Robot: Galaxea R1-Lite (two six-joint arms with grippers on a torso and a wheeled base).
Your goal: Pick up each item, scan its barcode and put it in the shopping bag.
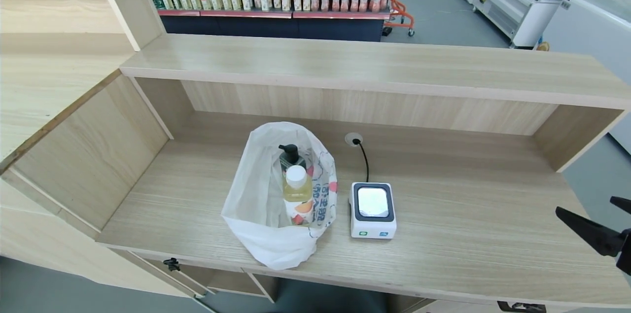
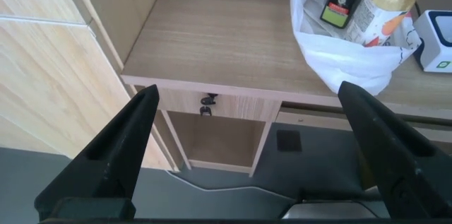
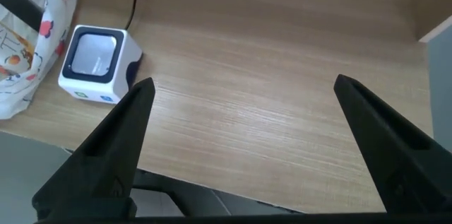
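Standing in the white bag (image 1: 246, 204) on the counter (image 1: 468, 214) are a dark pump bottle (image 1: 291, 156) and a yellow drink bottle (image 1: 297, 189) with a white cap. The white scanner (image 1: 372, 210) sits just beside the bag. My left gripper (image 2: 247, 100) and right gripper (image 3: 245, 86) both gape wide, holding nothing.

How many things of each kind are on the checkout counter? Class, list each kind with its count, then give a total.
bottles: 2 (dark pump bottle and yellow drink bottle, both standing in the bag)
shopping bag: 1
barcode scanner: 1
total: 4
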